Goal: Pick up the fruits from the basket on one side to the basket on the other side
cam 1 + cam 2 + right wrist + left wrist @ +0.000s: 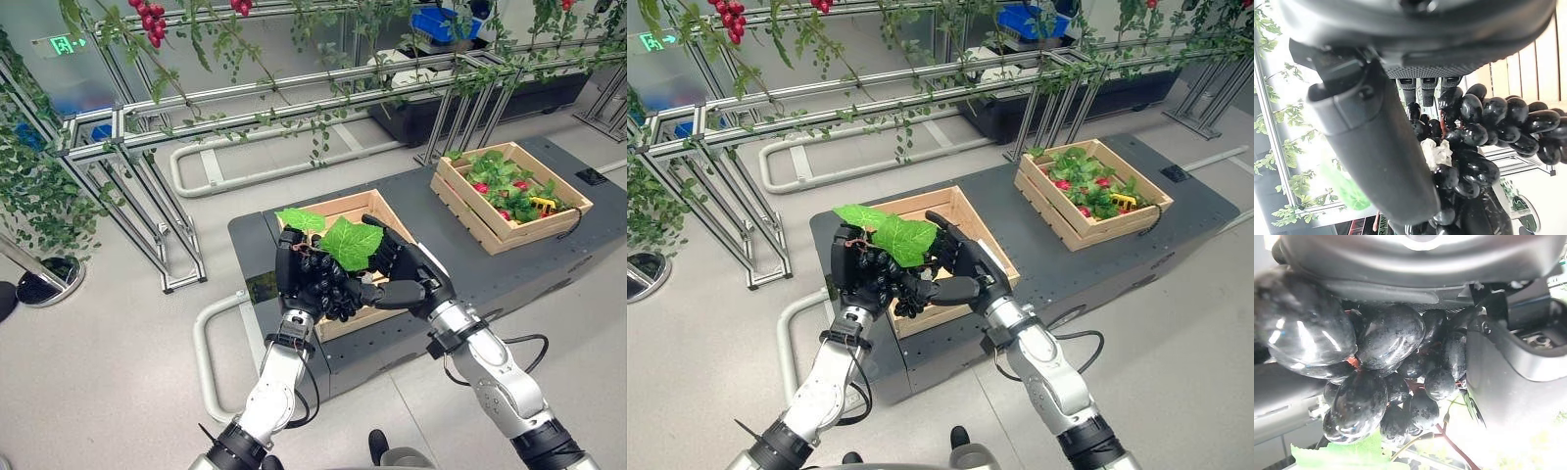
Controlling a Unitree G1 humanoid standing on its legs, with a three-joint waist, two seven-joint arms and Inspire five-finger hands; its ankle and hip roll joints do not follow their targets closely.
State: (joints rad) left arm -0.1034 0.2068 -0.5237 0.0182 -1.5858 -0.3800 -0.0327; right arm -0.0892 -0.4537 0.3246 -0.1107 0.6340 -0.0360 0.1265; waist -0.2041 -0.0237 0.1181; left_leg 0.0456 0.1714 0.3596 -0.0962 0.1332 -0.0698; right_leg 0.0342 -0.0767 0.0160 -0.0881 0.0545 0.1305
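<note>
My worry is the bunch of glossy black grapes with broad green leaves: it hangs loose, so berries could drop off or the whole cluster could slip if one hand lets go before the other has it firmly, or if I swing it across too fast. The bunch sits above the front edge of the near pale wooden slatted crate, between both hands. My left hand is upright on the crate's left front, palm toward the fruit, fingers curled up round the grapes; its wrist view shows berries pressed right against the palm. My right hand comes in from the crate's right front, its fingers open beside the cluster and thumb reaching under it. The far wooden crate filled with green leaves and red fruits lies well beyond the near crate, toward the right end of the dark grey counter, so the carry is a long one.
</note>
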